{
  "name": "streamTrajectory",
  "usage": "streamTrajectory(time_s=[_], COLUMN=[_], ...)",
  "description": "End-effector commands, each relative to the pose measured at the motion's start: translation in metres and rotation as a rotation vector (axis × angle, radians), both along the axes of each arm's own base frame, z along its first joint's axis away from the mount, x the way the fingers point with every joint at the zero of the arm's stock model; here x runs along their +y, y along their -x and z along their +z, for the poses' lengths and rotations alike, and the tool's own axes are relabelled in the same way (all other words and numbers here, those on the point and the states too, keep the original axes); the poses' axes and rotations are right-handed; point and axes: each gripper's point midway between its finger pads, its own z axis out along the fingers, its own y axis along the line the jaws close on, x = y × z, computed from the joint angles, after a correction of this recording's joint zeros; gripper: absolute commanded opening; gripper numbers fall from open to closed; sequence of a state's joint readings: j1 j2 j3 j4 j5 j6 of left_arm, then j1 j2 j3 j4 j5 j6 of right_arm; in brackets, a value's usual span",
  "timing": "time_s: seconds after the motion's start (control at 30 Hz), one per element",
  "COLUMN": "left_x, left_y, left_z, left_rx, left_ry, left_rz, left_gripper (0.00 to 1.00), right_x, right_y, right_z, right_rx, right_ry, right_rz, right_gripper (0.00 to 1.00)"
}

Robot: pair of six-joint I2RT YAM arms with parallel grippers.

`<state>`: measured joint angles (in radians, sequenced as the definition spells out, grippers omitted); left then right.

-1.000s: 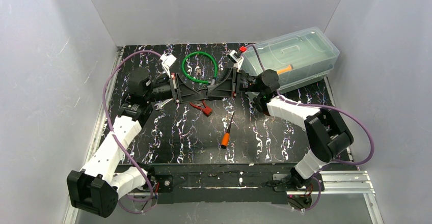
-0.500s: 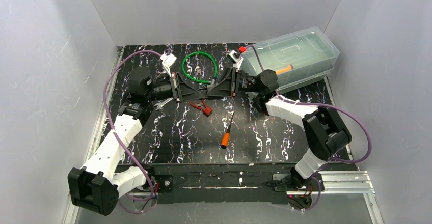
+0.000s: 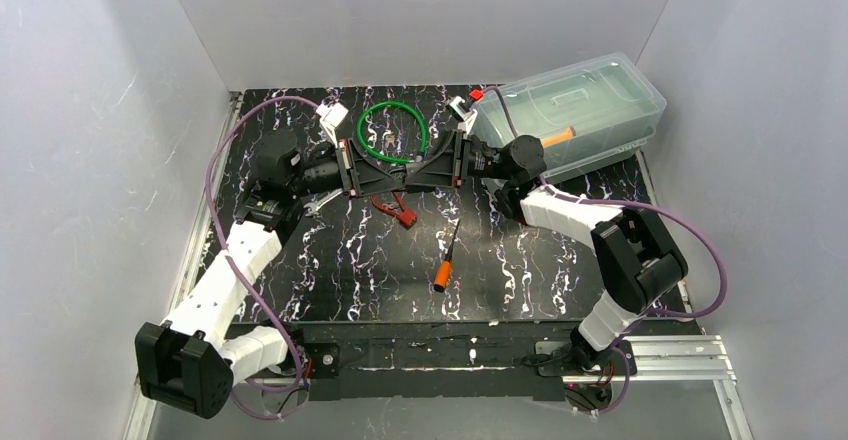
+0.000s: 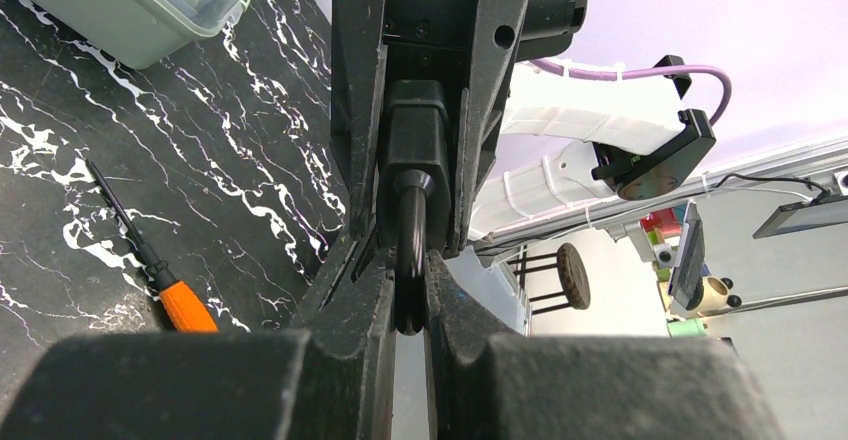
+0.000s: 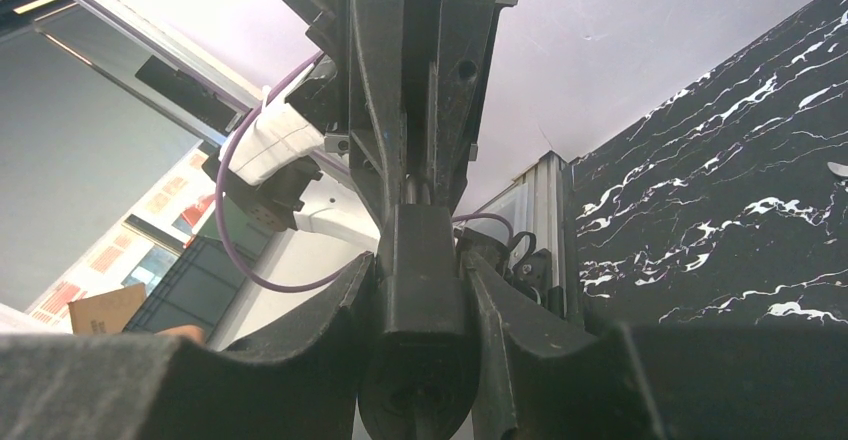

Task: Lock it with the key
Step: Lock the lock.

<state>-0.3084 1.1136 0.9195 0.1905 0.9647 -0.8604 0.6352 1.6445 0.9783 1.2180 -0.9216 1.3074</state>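
Top external view shows the two arms meeting nose to nose in the upper middle of the frame. Over the last second the joined pair has crept slightly toward the top of the frame, and the left arm's wrist has shifted and tilted.

The left gripper (image 4: 410, 305) is pressed together on the key (image 4: 411, 225), pinching its flat black head. The key's far end sits in the lock (image 4: 418, 130). The right gripper (image 5: 420, 290) clamps the black lock body between its fingers, clear of the table (image 3: 330, 270). The green cable loop (image 3: 393, 104) lies just above the meeting point in the frame.

Neither grip has altered. I judge that the key is seated and the wrist movement is the start of the turn. Whether the bolt has thrown cannot be told.
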Motion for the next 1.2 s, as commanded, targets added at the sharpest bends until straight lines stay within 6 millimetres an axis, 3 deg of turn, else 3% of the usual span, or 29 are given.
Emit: streamTrajectory(time_s=[0.0,0.23,0.47,0.57,0.7,0.8,0.87,0.97,1.07,1.17], left_x=[-0.041,-0.032,0.007,0.022,0.028,0.028,0.027,0.026,0.027,0.027], left_y=[0.010,0.015,0.004,-0.003,-0.005,-0.002,0.002,0.011,0.018,0.026], left_z=[-0.003,-0.002,-0.007,-0.001,0.014,0.027,0.031,0.032,0.030,0.030], left_rx=[-0.022,-0.045,-0.059,-0.062,-0.104,-0.138,-0.152,-0.154,-0.153,-0.162], left_ry=[0.005,0.008,-0.008,0.002,0.014,0.022,0.022,0.019,0.017,0.016], left_rz=[-0.085,-0.081,0.030,0.092,0.115,0.100,0.074,0.033,0.010,-0.016], left_gripper=[0.00,0.00,0.00,0.00,0.00,0.00,0.00,0.00,0.00,0.00], right_x=[0.036,0.026,-0.014,-0.026,-0.029,-0.030,-0.030,-0.031,-0.032,-0.033], right_y=[0.064,0.060,0.026,0.021,0.023,0.023,0.025,0.027,0.028,0.026], right_z=[0.032,0.029,0.030,0.033,0.031,0.030,0.031,0.032,0.031,0.030], right_rx=[-0.092,-0.120,-0.148,-0.144,-0.140,-0.146,-0.157,-0.177,-0.200,-0.217], right_ry=[-0.089,-0.070,-0.041,-0.044,-0.041,-0.040,-0.040,-0.032,-0.019,-0.001], right_rz=[0.165,0.153,0.056,0.041,0.039,0.042,0.048,0.056,0.056,0.049], right_gripper=[0.01,0.01,0.01,0.01,0.02,0.18,0.39,0.57,0.67,0.71])
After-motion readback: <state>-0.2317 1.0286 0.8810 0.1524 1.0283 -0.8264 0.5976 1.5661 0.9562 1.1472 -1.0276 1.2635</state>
